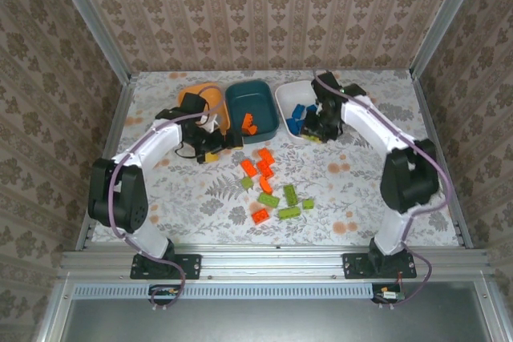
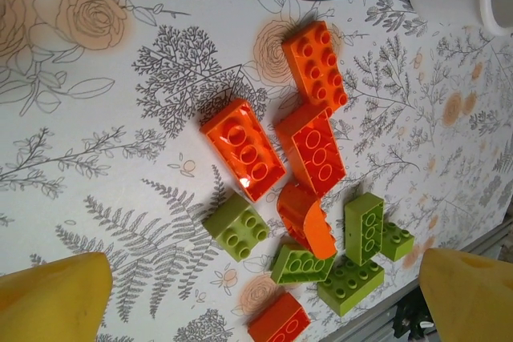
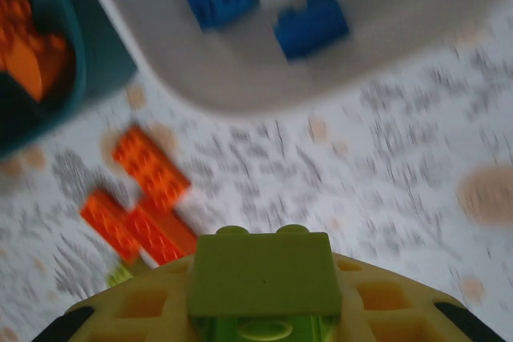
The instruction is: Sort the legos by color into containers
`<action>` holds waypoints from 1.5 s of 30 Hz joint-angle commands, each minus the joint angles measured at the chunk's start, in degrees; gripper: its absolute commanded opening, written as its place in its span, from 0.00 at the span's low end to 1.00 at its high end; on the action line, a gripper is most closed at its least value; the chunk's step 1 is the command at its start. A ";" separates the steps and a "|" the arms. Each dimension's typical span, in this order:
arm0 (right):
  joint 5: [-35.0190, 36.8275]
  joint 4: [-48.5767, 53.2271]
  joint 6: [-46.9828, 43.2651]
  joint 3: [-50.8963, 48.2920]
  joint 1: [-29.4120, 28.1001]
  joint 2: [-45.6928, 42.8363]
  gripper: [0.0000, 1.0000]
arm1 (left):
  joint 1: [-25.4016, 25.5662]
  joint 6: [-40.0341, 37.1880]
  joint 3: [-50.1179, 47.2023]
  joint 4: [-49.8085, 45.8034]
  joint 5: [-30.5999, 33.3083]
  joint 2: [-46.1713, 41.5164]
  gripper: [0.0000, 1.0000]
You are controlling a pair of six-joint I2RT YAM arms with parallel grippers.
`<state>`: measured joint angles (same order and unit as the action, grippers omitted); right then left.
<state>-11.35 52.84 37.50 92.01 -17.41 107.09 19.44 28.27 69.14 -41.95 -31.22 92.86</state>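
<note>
Top external: floral tabletop (image 1: pixel 353 198), wallpapered walls (image 1: pixel 272 14).

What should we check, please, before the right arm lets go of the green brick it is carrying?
1. Grip: the right gripper is shut on the lime green brick, which sits level in it: ok.
2. Drop spot: that gripper hangs at the white bowl, which holds blue bricks: not ok for green.
3. Teal bowl: it holds orange bricks: not ok for green.
4. Orange bowl free for green: cannot tell, as the left arm covers part of it.
5. Left gripper: open, empty, near the orange and teal bowls: ok.
</note>
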 commanded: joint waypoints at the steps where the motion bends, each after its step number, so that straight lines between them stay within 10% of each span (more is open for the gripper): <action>1: -2.11 1.86 -0.46 8.32 1.39 10.07 0.30 | -0.50 -0.40 -1.39 -1.35 1.00 -3.53 1.00; 11: 2.57 6.90 -5.05 20.57 1.91 16.46 0.58 | -1.75 -0.59 -2.73 -1.93 1.72 -6.10 1.00; 22: 3.99 3.26 -6.10 3.54 2.09 -2.40 0.56 | -1.54 -0.83 1.21 0.17 -0.78 -0.30 1.00; 45: 6.25 13.13 -14.28 31.56 1.66 28.91 0.44 | -4.30 -1.67 -1.04 -4.60 1.08 -4.36 1.00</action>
<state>-5.56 62.65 23.94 121.36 -15.53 133.56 15.92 28.23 68.27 -44.31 -30.63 89.89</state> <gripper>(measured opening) 0.452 0.997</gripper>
